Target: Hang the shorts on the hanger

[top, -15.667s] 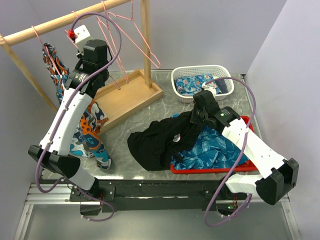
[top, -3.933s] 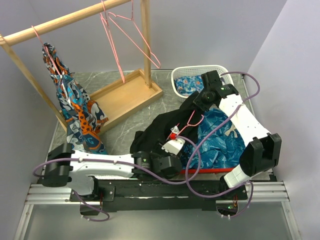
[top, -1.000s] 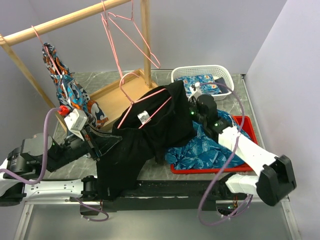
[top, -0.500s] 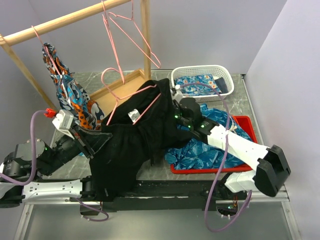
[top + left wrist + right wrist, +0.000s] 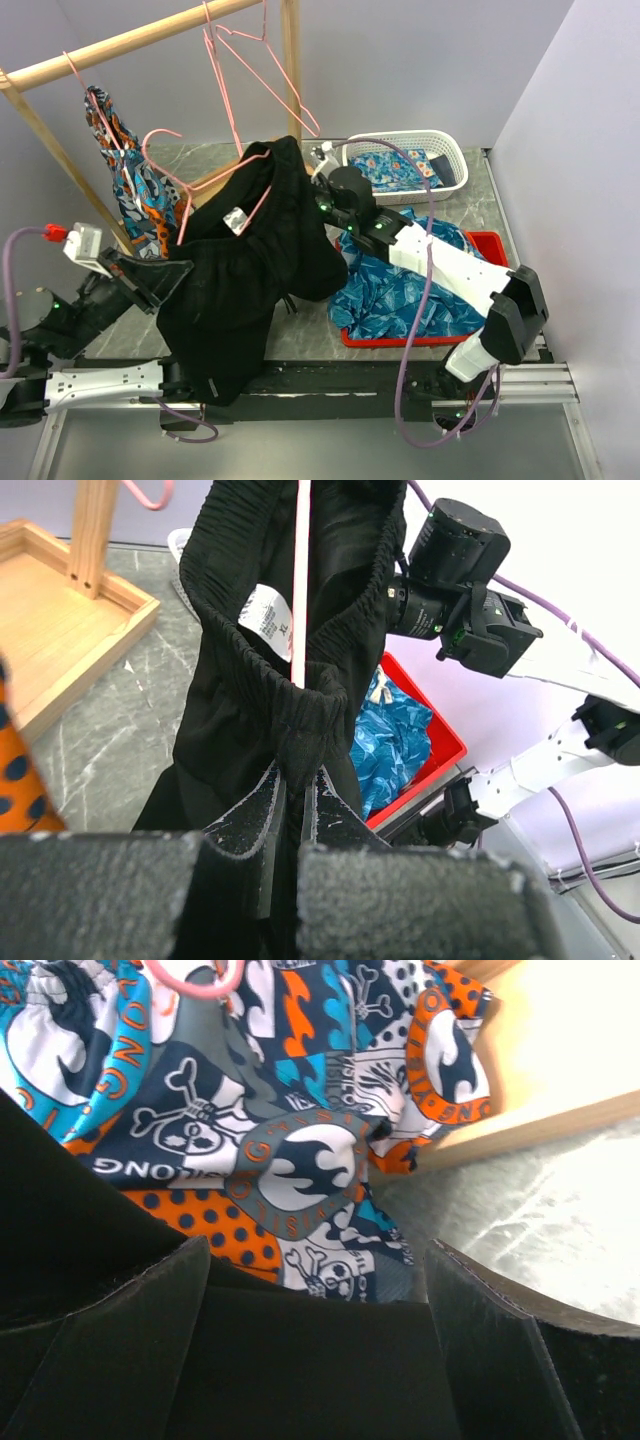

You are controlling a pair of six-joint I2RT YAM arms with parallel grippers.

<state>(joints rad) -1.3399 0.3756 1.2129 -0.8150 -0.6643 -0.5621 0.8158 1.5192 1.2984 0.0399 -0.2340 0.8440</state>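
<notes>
The left gripper has its two fingers pressed tight together on the stretchy top edge of the shorts. It holds them up in the air over the near left part of the table. The shorts are black and floppy, and they hang down in a big bunch.

A thin pink hanger goes down inside the open top of the shorts, right beside the small white label. Its hook sticks out above the shorts, on the side near the wooden rack.

The right gripper is at the far, high end of the shorts. Its fingers are spread wide apart. Black cloth lies low between them, but I cannot tell if they grip it. Past those fingers hangs an orange and blue garment with skulls on it. It hangs from the left part of the rack.

More pink hangers hang on the rack bar. To the right, a blue cloth lies on a red tray, and a white basket stands behind it.
</notes>
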